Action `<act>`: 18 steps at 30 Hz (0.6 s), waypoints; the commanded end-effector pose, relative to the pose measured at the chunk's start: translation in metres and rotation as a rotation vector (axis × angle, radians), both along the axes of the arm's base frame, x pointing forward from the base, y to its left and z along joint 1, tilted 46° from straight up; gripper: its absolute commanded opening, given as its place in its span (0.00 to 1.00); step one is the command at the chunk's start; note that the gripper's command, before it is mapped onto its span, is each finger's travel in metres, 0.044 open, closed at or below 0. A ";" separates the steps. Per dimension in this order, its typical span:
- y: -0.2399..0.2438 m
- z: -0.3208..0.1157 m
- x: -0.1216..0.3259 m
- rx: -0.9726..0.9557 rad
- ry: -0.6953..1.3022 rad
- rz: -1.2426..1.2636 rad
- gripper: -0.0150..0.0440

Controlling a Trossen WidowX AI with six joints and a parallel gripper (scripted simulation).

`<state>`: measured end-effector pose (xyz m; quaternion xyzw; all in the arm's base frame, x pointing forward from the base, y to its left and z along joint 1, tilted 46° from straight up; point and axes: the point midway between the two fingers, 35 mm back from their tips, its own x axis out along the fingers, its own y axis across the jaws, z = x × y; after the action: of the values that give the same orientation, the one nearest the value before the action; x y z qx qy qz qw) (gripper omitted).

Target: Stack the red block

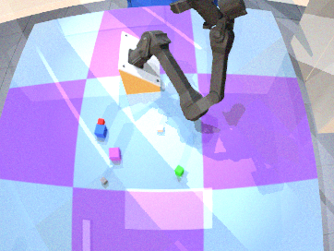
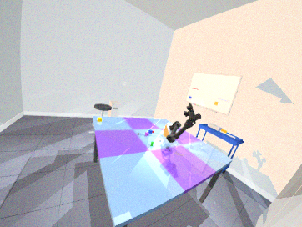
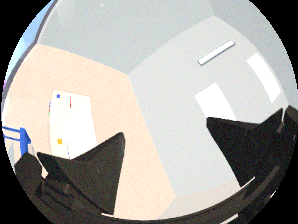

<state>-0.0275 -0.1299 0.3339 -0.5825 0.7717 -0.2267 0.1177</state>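
Observation:
The red block (image 1: 101,121) rests on the table just behind a blue block (image 1: 101,131) at the table's left middle. The green tower (image 1: 179,171) (image 2: 152,143) is a small green block standing to the front right of them, apart from everything else. My gripper (image 1: 133,59) (image 3: 167,129) is open and empty. It is raised high over the back of the table, far from both blocks, and tilted upward. The wrist view shows only walls and ceiling between the two wide-spread fingers, so no block is in that view.
A magenta block (image 1: 114,153) lies between the blue block and the green tower. A small grey block (image 1: 104,181) lies nearer the front. A small pale piece (image 1: 161,130) sits mid-table. A white and orange plate (image 1: 138,85) lies under the arm's base.

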 end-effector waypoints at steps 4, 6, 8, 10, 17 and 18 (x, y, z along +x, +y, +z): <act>-0.005 -0.002 -0.002 0.007 -0.049 0.023 1.00; -0.011 -0.004 -0.005 0.017 -0.109 0.051 1.00; -0.018 -0.007 -0.008 0.029 -0.171 0.078 1.00; -0.022 -0.009 -0.009 0.040 -0.211 0.096 1.00; -0.051 -0.030 -0.009 0.149 -0.449 0.211 1.00; -0.056 -0.034 -0.009 0.168 -0.484 0.226 1.00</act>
<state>-0.0367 -0.1757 0.3080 -0.5895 0.6850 -0.2771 0.3263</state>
